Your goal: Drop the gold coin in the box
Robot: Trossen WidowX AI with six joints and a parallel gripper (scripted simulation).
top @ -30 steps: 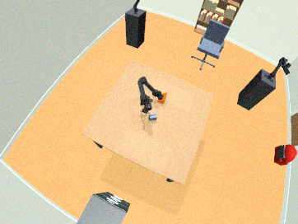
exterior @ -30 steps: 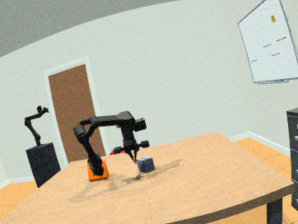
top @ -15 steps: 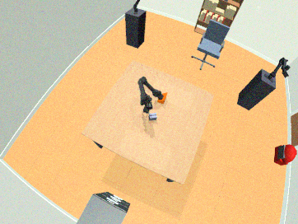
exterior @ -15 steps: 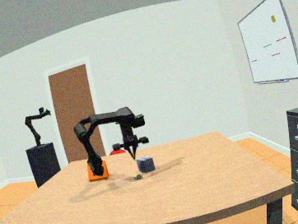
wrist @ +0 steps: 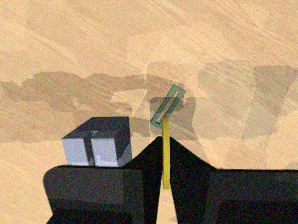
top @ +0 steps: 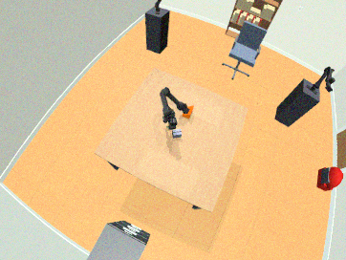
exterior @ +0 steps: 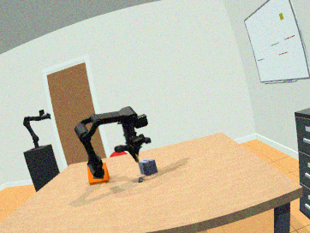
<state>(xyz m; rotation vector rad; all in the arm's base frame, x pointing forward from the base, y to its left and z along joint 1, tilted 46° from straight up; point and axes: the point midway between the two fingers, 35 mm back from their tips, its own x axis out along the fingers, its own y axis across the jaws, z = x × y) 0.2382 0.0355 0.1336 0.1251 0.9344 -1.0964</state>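
Observation:
My gripper (wrist: 164, 141) (exterior: 137, 157) is shut on the gold coin (wrist: 166, 162) (exterior: 138, 159). In the wrist view the coin is seen edge-on as a thin upright yellow strip between the fingertips. The coin is held above the table, clear of the holder. The dark-green holder (wrist: 178, 89) (exterior: 140, 180) stands empty on the table, its groove slanted in the wrist view. The grey box (wrist: 105, 151) (exterior: 148, 168) (top: 177, 134) is left of the fingers in the wrist view; its dark slot runs roughly parallel to the coin. The holder cannot be made out in the top view.
The arm's orange base plate (top: 190, 111) (exterior: 104, 179) sits on the wooden table (top: 143, 143) (exterior: 205, 180). Shadows of the arm fall across the table around the holder. A chair, black pedestals with other arms and cabinets stand away from the table.

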